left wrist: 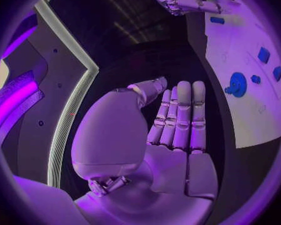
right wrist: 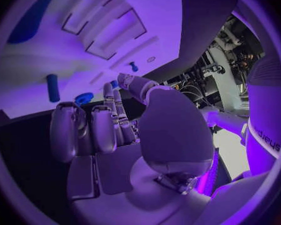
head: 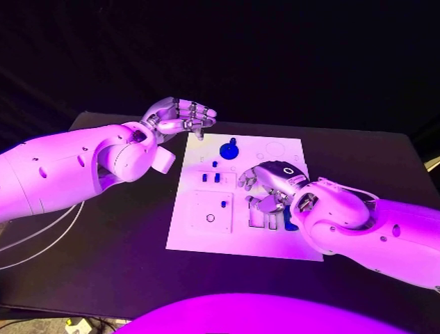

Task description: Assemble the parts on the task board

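Two hands empty: my right hand [head: 270, 186] hovers mid task board [head: 245, 240], fingers loose, about to pick a part; left hand [head: 183, 115] waits, fingers curled, at eleven o'clock.

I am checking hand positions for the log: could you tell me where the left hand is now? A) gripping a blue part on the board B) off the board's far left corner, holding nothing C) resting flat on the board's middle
B: the left hand sits beyond the far left corner of the board, its fingers curled with nothing in them.
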### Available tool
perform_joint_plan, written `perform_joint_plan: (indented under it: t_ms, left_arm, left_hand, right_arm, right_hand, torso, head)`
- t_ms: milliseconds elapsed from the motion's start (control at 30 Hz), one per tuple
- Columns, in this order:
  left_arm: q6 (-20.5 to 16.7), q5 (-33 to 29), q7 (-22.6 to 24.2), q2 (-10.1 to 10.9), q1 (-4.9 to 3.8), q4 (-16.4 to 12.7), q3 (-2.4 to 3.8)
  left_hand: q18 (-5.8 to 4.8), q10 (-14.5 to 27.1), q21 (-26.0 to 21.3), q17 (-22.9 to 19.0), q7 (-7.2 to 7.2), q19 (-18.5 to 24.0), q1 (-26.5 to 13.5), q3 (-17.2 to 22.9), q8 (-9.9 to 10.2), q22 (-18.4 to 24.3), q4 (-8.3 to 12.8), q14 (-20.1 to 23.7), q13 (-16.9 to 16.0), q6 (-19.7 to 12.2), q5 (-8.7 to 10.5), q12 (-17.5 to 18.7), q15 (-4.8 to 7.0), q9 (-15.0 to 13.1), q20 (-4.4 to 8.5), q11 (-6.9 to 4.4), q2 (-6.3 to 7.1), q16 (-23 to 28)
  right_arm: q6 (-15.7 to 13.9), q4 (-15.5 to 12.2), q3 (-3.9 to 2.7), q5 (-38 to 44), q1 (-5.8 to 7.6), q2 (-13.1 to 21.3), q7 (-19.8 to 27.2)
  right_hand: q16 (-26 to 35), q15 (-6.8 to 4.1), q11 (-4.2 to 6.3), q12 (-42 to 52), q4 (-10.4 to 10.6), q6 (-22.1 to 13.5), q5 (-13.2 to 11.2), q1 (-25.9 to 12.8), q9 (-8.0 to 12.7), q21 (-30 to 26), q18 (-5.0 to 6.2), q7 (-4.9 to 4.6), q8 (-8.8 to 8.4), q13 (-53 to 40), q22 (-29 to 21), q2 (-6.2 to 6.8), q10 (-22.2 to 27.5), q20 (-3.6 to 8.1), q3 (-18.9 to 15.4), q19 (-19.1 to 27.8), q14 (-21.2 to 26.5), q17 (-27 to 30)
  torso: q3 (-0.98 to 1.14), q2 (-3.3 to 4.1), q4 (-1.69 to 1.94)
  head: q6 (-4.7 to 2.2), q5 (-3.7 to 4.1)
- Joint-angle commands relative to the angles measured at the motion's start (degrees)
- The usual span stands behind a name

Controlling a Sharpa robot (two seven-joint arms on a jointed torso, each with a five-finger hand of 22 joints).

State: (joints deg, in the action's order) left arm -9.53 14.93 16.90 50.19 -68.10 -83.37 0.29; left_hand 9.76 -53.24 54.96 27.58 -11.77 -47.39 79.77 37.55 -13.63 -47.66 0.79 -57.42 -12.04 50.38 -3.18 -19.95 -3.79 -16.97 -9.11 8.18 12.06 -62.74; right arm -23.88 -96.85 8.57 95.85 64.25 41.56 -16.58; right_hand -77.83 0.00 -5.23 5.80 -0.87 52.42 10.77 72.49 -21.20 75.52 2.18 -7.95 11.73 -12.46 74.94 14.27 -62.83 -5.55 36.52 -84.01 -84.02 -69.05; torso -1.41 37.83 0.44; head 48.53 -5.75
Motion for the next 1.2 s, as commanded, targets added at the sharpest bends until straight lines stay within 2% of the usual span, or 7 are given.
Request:
perform_joint_plan:
  t_ms: [33,267,300,433,533,800,1200]
  left_arm:
    - [0.44,-0.35,0.27,0.05,-0.04,-0.16,0.04]
    - [0.55,-0.35,0.36,0.19,-0.03,-0.21,0.02]
    - [0.57,-0.35,0.36,0.19,-0.03,-0.21,0.02]
    - [0.61,-0.35,0.39,0.20,-0.03,-0.22,0.01]
    - [0.63,-0.35,0.39,0.20,-0.03,-0.22,0.00]
    - [0.61,-0.35,0.41,0.22,-0.03,-0.21,0.00]
    - [0.62,-0.35,0.44,0.29,-0.03,-0.27,-0.01]
  left_hand:
    - [0.80,0.42,-0.20,-0.09,-0.08,-0.06,-0.09,-0.30,-0.35,0.05,0.11,0.35,0.09,-0.18,-0.39,-0.23,-0.15,0.08,-0.30,0.17,-0.39,0.38]
    - [0.80,0.42,-0.20,-0.09,-0.08,-0.06,-0.09,-0.30,-0.35,0.05,0.11,0.35,0.09,-0.18,-0.39,-0.23,-0.15,0.08,-0.30,0.17,-0.39,0.38]
    - [0.80,0.42,-0.20,-0.09,-0.08,-0.06,-0.09,-0.30,-0.35,0.05,0.11,0.35,0.09,-0.18,-0.39,-0.23,-0.15,0.08,-0.30,0.17,-0.39,0.38]
    - [0.80,0.42,-0.20,-0.09,-0.08,-0.06,-0.09,-0.30,-0.35,0.05,0.11,0.35,0.09,-0.18,-0.39,-0.23,-0.15,0.08,-0.30,0.17,-0.39,0.38]
    - [0.80,0.42,-0.20,-0.09,-0.08,-0.06,-0.09,-0.30,-0.35,0.05,0.11,0.35,0.09,-0.18,-0.39,-0.23,-0.15,0.08,-0.30,0.17,-0.39,0.38]
    - [0.80,0.61,-0.28,-0.13,-0.09,-0.06,-0.09,-0.36,-0.39,0.10,0.13,0.41,0.13,-0.21,-0.39,-0.26,-0.17,0.09,-0.32,0.20,-0.39,0.42]
    - [0.80,0.61,-0.28,-0.13,-0.09,-0.06,-0.09,-0.36,-0.39,0.10,0.13,0.41,0.13,-0.21,-0.39,-0.26,-0.17,0.09,-0.32,0.20,-0.39,0.42]
  right_arm:
    - [-2.64,-0.85,-0.38,-2.41,1.41,1.99,1.33]
    - [0.58,-0.08,-0.95,-5.98,5.07,5.92,3.58]
    - [1.67,0.45,-0.97,-6.21,5.34,6.10,3.68]
    - [5.91,2.64,-0.99,-6.35,5.84,6.02,3.75]
    - [8.10,4.04,-0.95,-6.05,5.85,5.59,3.67]
    - [11.47,6.59,-0.75,-5.52,5.46,3.91,3.32]
    - [13.59,7.88,-0.52,-5.98,4.70,2.43,3.52]
  right_hand:
    - [-0.42,0.33,0.08,0.39,0.01,0.17,-0.05,0.04,-0.06,-0.12,1.01,-0.27,-0.11,-0.08,7.77,0.37,-0.02,-0.52,-0.50,-0.42,-1.29,-0.21]
    - [-0.55,0.62,-0.27,0.56,0.93,-0.81,-0.05,-0.44,-0.01,-3.96,1.72,-0.03,-1.06,0.92,5.75,1.04,3.05,-0.70,-4.71,0.62,-1.38,-0.18]
    - [-0.56,0.66,-0.35,0.65,1.06,-1.27,-4.27,0.12,0.03,-4.49,1.79,0.13,-1.44,1.23,5.45,0.69,4.07,-0.76,-7.18,0.68,-1.35,-0.12]
    - [-0.68,1.21,-0.98,3.01,4.55,-2.61,-3.70,5.75,0.40,-7.42,2.21,0.86,-3.29,2.89,3.85,-2.90,8.00,-1.18,-22.58,0.92,-1.07,0.21]
    - [-0.76,1.33,-1.11,4.43,7.88,-2.81,-3.71,8.87,0.48,-8.16,2.29,0.99,-3.86,3.68,3.51,-3.47,9.29,-1.31,-27.45,0.92,-0.99,0.35]
    - [-1.13,1.31,-1.09,5.49,10.09,-2.75,-3.78,11.09,0.48,-8.31,2.30,0.99,-4.11,4.29,3.45,-3.76,9.60,-1.29,-28.57,0.76,-1.17,-0.08]
    - [-1.32,-0.02,0.47,8.05,12.20,0.65,-3.85,12.57,0.35,-5.71,1.79,0.12,-3.32,5.06,4.82,-4.77,3.45,-0.11,-25.57,-0.62,-1.64,-0.31]
  torso:
    - [-0.02,-0.01,-0.06]
    - [-0.01,0.00,0.03]
    - [-0.02,0.00,0.05]
    - [0.05,0.14,0.21]
    - [0.08,0.16,0.22]
    - [0.01,0.17,0.23]
    - [-0.01,0.11,0.19]
  head:
    - [-0.48,0.71]
    - [-1.12,1.71]
    - [-1.19,1.76]
    - [-1.27,1.95]
    - [-1.17,1.88]
    - [-1.05,1.83]
    - [-0.84,1.75]
